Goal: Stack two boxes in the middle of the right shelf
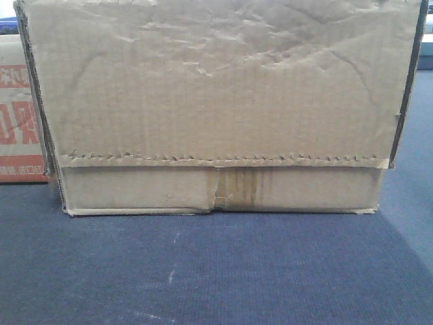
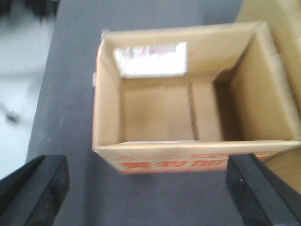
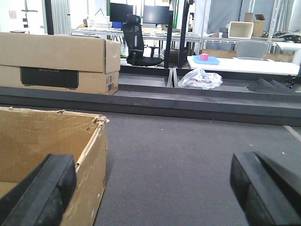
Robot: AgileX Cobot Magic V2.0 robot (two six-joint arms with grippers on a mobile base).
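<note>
A plain brown cardboard box (image 1: pixel 216 101) with a wrinkled flap, jagged flap edge and yellowed tape strip fills the front view, standing on dark carpet. A second, open box with red print (image 2: pixel 197 108) lies below my left gripper (image 2: pixel 146 193), which is open and empty above its near wall. The red-printed box also shows at the left edge of the front view (image 1: pixel 17 115). My right gripper (image 3: pixel 150 188) is open and empty; its left finger (image 3: pixel 42 193) hovers over the right wall of the plain open box (image 3: pixel 47 146). A low dark shelf is in view behind.
Dark carpet floor (image 3: pixel 188 160) stretches right of the plain box. A long closed carton (image 3: pixel 59 61) sits on a low dark ledge at the back left. A crumpled plastic bag (image 3: pixel 200 77), an office chair (image 3: pixel 138 42) and desks stand behind.
</note>
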